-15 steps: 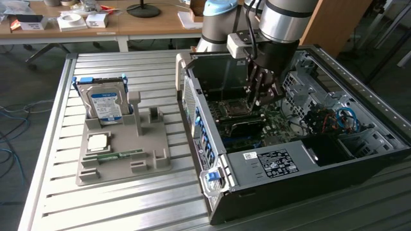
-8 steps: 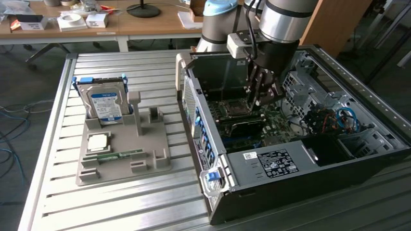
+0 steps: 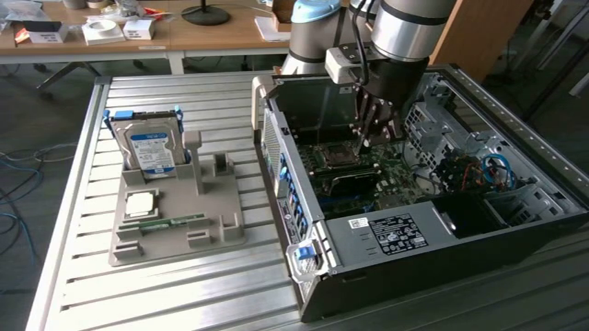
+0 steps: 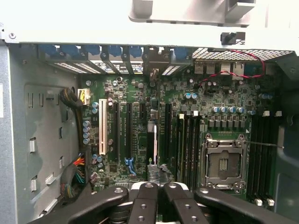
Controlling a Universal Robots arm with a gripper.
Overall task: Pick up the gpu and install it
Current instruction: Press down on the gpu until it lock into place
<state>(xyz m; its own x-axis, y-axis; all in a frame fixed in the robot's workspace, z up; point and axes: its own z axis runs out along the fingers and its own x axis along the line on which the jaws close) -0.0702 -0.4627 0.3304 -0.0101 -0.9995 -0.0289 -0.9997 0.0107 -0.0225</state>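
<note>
On the slatted metal table (image 3: 74, 207), at the exterior view's left, a grey holder tray (image 3: 175, 238) carries a silver hard drive (image 3: 152, 148) standing upright at its 11 o'clock corner. A square processor chip (image 3: 140, 202) lies flat at 6 o'clock from the drive, and a narrow green memory stick (image 3: 161, 224) lies just beyond the chip in the same direction. At 3 o'clock from the tray is the open computer case (image 3: 387, 234), lying with its motherboard (image 3: 368, 183) facing up. The arm reaches down into the case, and the gripper (image 3: 376, 138) hangs just above the board, at 2 o'clock from the empty processor socket (image 3: 333, 155). In the wrist view the gripper (image 4: 159, 186) has its jaws drawn narrow, empty above the gpu (image 4: 155, 140), which appears edge-on as a thin pale strip. The strip stands over the dark expansion slots, between the white slot (image 4: 102, 133) and the processor socket (image 4: 223, 161). Whether the card is fully seated in its slot cannot be told.
</note>
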